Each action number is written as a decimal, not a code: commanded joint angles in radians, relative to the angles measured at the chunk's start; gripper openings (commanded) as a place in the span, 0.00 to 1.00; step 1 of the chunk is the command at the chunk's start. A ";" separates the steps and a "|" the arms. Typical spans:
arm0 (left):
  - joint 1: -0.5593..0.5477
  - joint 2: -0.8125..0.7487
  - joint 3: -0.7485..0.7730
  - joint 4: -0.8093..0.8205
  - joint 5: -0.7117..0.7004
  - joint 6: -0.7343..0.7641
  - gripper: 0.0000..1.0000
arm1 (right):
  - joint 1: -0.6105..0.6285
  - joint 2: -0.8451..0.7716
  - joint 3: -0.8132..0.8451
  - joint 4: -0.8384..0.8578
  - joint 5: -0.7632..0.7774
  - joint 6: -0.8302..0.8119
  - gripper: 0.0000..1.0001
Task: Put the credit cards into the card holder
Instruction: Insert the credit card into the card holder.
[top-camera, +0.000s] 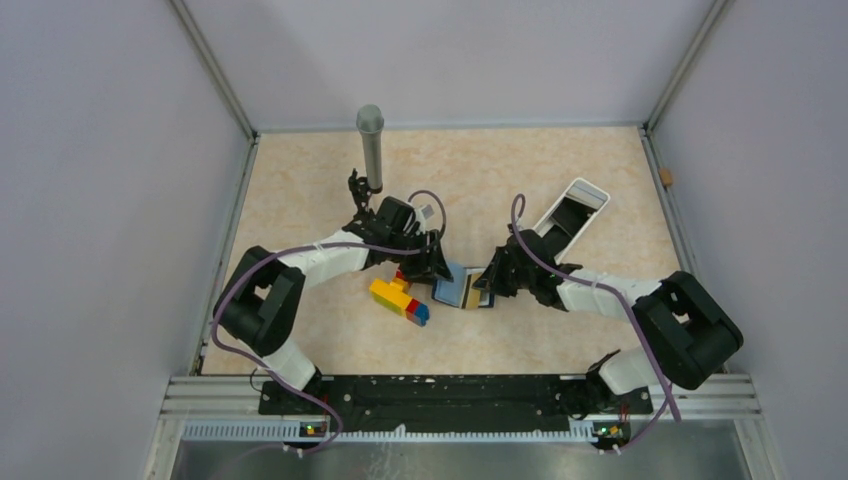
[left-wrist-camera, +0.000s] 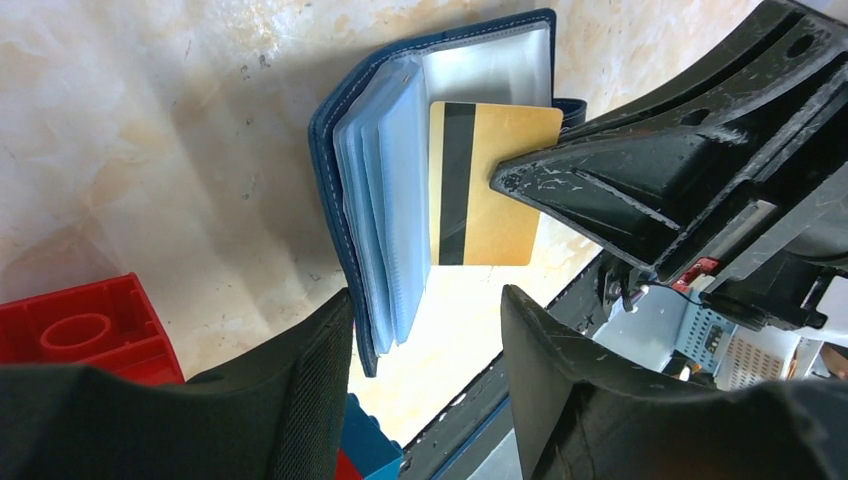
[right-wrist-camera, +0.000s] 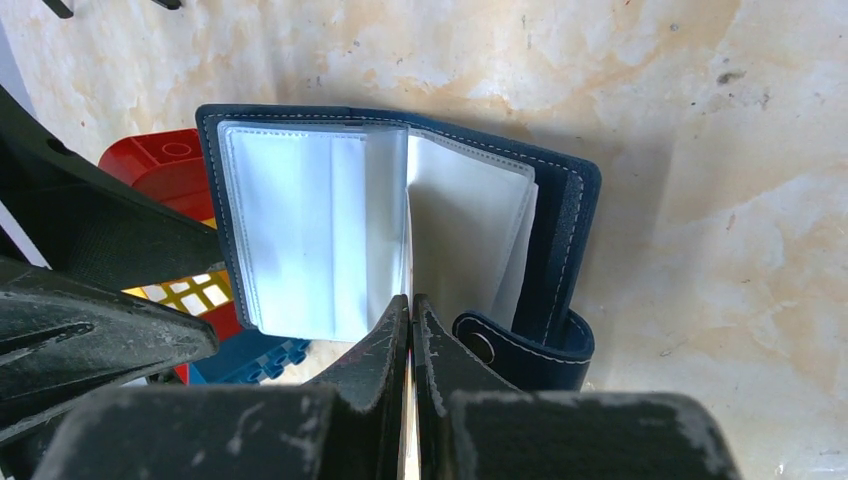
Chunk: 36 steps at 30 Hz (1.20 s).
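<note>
Where the white tray (top-camera: 583, 192) lies slantwise toward the far right corner of the table (top-camera: 300, 200), its inside is too dark to tell what it holds. Near the table's middle the card holder (right-wrist-camera: 570, 210) lies opened, navy cover down, with its clear sleeves (right-wrist-camera: 310, 230) fanned up from the fold. A yellow-gold card (left-wrist-camera: 480, 225), black stripe showing, is held partly over the holder's inner page. Its striped edge is at the fold and its other end stops short of the cover's edge. Whether it has entered a pocket cannot be told. Just beside the holder, on its left, sit toy bricks (top-camera: 400, 298).

Both arms bend in from the table's near edge, forearms low, wrists facing each other across the holder. The right gripper (right-wrist-camera: 411, 310) is clamped tight on the card's outer end. The left gripper (left-wrist-camera: 425, 300) hangs at the holder's left edge, jaws apart, holding nothing.
</note>
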 joint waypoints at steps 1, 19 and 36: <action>0.000 -0.034 -0.031 0.077 0.029 -0.023 0.56 | 0.004 -0.014 0.013 -0.012 0.031 -0.014 0.00; 0.002 0.091 0.014 0.006 -0.048 0.010 0.29 | -0.004 -0.068 -0.046 0.130 -0.056 0.029 0.00; 0.000 0.121 0.035 -0.032 -0.106 0.045 0.23 | -0.078 0.013 -0.065 0.270 -0.130 0.039 0.00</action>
